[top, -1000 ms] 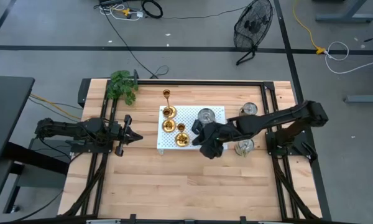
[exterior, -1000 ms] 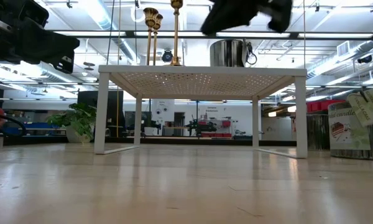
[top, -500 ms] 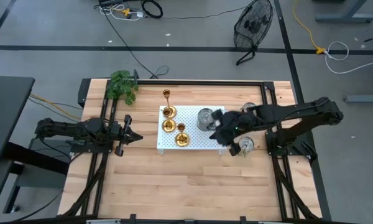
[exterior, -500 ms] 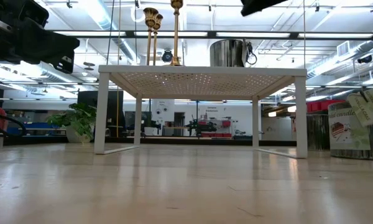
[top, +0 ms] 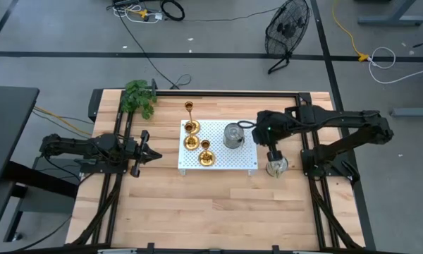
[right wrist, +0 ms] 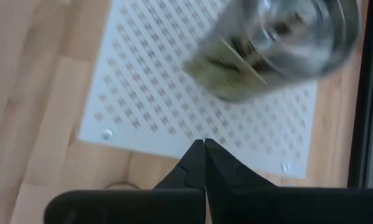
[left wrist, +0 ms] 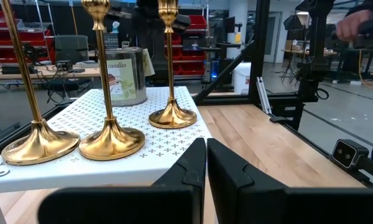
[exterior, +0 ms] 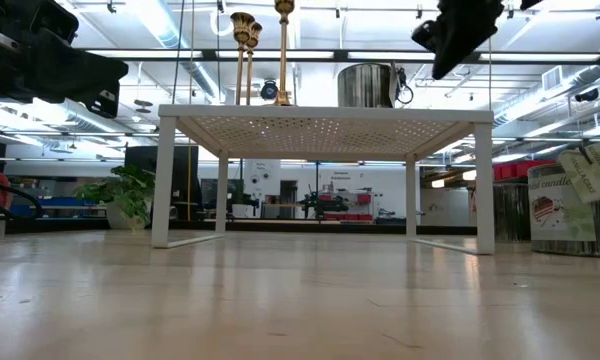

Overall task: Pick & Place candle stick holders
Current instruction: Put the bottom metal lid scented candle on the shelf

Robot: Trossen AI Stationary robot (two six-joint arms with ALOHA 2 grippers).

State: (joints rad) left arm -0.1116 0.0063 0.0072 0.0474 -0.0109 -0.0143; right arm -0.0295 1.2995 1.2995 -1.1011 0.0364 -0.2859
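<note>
**Both claws shut and empty; brass holders wait on the white stand**

High view: Three candle stick holders (top: 191, 127) stand on a white perforated stand (top: 243, 164) at the table's centre, clustered toward its 9 o'clock edge. A metal tin (top: 233, 135) sits on the stand toward 3 o'clock. The left gripper (top: 149, 154) rests well apart at 9 o'clock. The right gripper (top: 263, 131) hangs just past the stand's 3 o'clock edge, above a second tin (top: 276, 166).

Low view: Slim gold stems rise from the stand top; the right gripper (exterior: 455, 35) floats above it, touching nothing.

Left wrist view: The holders (left wrist: 105, 134) look hard, polished and likely slippery, light but top-heavy on slender stems. The stem, low near the dished base, seems the best place to grip. This claw's fingers (left wrist: 193, 171) are pressed together, holding nothing.

Right wrist view: The right claw's fingers (right wrist: 198, 158) are closed to a point, empty, over the stand's edge.
</note>
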